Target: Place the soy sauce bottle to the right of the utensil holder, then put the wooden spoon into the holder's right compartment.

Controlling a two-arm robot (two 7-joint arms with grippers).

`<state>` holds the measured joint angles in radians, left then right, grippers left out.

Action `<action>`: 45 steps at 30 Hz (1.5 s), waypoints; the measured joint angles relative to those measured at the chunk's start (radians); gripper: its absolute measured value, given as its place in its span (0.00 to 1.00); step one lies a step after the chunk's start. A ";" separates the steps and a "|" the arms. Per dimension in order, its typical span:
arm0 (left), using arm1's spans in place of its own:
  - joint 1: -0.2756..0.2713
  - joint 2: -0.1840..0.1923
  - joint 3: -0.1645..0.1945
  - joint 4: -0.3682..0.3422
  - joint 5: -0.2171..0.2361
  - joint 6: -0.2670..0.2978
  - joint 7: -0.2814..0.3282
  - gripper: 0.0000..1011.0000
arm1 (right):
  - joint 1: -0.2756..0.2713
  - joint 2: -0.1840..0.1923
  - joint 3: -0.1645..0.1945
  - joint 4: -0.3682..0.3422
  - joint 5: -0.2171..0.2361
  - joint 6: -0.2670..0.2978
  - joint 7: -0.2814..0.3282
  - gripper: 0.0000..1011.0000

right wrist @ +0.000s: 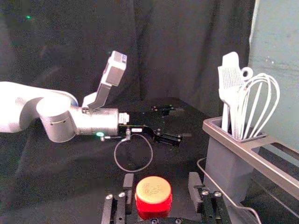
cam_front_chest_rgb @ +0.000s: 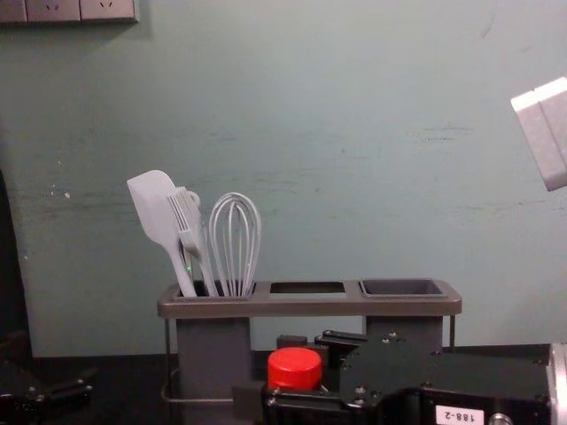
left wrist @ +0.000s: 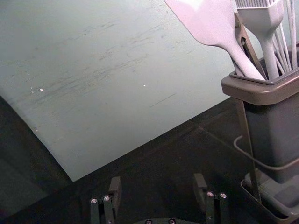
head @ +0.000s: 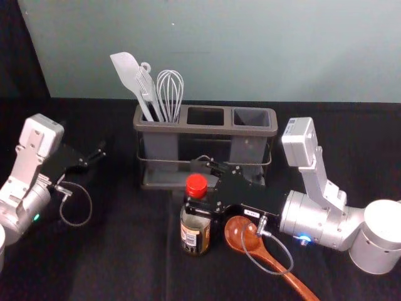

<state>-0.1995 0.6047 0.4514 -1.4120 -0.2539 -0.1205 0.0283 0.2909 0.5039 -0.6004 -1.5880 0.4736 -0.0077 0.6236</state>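
Observation:
The right gripper (head: pixel 202 187) reaches in from the right at the soy sauce bottle (head: pixel 195 232), which stands upright in front of the utensil holder (head: pixel 205 125). In the right wrist view, the right gripper (right wrist: pixel 161 189) is open, one finger on each side of the red cap (right wrist: pixel 153 196), with gaps visible beside it. The wooden spoon (head: pixel 243 234) lies on the table right of the bottle, its bowl near the right gripper and partly behind the cable. The left gripper (head: pixel 99 153) is idle left of the holder; in its wrist view, the left gripper (left wrist: pixel 158 189) is open.
A spatula (head: pixel 127 71), a brush and a whisk (head: pixel 170 94) stand in the holder's left compartment. The middle opening and the right compartment (cam_front_chest_rgb: pixel 403 288) hold no utensils. A wall (head: pixel 250 50) rises behind the black-covered table (head: pixel 119 251).

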 joint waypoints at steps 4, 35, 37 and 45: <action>0.000 0.000 0.000 0.000 0.000 0.000 0.000 0.99 | 0.000 0.000 0.000 0.000 0.001 0.000 0.000 0.65; 0.000 0.000 0.000 0.000 0.000 0.000 0.000 0.99 | -0.073 0.079 0.073 -0.167 0.019 -0.012 -0.022 0.39; 0.000 0.000 0.000 0.000 0.000 0.000 0.000 0.99 | -0.096 0.103 0.095 -0.199 0.026 -0.014 -0.030 0.39; 0.000 0.000 0.000 0.000 0.000 0.000 0.000 0.99 | -0.180 0.189 0.187 -0.247 0.058 -0.061 -0.033 0.38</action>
<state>-0.1995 0.6047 0.4514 -1.4120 -0.2539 -0.1205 0.0283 0.1110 0.6927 -0.4136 -1.8346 0.5314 -0.0685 0.5902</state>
